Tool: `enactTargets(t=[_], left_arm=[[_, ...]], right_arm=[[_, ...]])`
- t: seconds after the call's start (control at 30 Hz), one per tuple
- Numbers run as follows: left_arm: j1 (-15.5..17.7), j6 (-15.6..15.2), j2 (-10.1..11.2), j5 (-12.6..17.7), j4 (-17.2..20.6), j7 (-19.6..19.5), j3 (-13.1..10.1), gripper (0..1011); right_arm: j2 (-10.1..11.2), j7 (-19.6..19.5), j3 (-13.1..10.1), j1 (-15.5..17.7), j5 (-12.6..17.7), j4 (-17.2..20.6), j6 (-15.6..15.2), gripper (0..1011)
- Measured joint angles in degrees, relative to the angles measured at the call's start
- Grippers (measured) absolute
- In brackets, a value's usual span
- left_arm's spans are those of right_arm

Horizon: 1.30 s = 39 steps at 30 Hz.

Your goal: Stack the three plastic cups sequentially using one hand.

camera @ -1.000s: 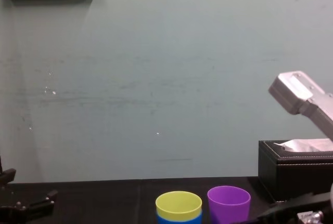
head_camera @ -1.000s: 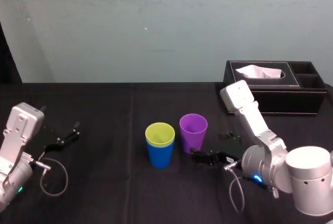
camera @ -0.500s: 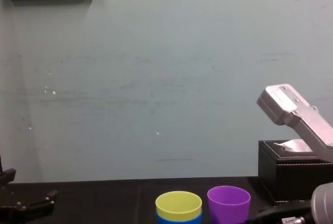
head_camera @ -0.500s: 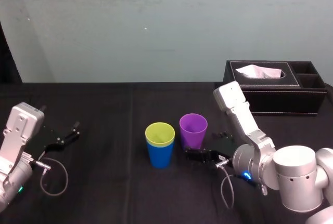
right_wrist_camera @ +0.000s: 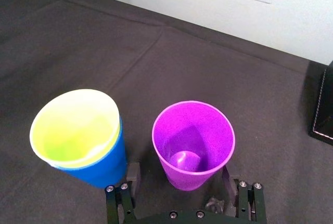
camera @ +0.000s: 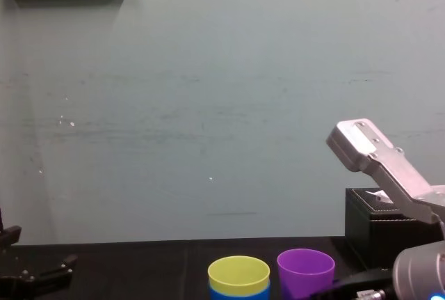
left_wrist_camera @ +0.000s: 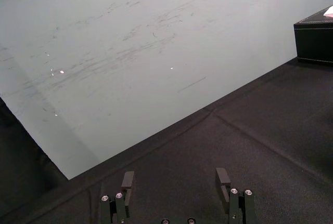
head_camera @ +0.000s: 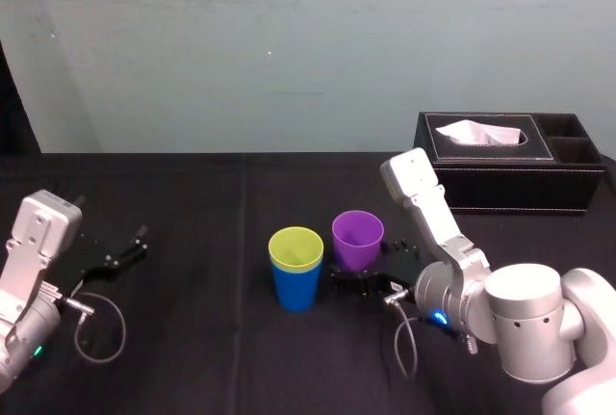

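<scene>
Head view: three cups on the surface [head_camera: 192, 338], the yellow-green cup [head_camera: 295, 245] nested in the blue cup [head_camera: 295, 292], the purple cup [head_camera: 358, 239] just beside; one box [head_camera: 500, 179] far right; left claw [head_camera: 120, 253] parked left

Right wrist view: right claw [right_wrist_camera: 180, 176] released, fingers either side of the purple cup's base

Left wrist view: left claw spread open

Chest view: purple cup right of the stack

Yellow-green cup [head_camera: 295, 246] sat nested in upright blue cup [head_camera: 295, 292], purple cup [head_camera: 357, 240] upright just beside, right gripper [head_camera: 346, 280] spread around its base.
</scene>
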<state>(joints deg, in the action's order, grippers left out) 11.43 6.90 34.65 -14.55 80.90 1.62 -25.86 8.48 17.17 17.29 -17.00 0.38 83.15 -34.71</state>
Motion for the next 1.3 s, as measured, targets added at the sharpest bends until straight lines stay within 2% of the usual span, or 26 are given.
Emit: enactTargets(t=[0.6,1.3], left_arm=[[0.00,0.00,0.00,0.00,0.00,0.00,0.00,1000],[0.00,0.00,0.00,0.00,0.00,0.00,0.00,1000]], right_arm=[[-2.19,-0.69,-0.21,-2.86,-1.45,-4.53,0.22,1003],[-3.65,-0.92,-0.75,-3.97,-2.79,-7.35,0.94,1003]])
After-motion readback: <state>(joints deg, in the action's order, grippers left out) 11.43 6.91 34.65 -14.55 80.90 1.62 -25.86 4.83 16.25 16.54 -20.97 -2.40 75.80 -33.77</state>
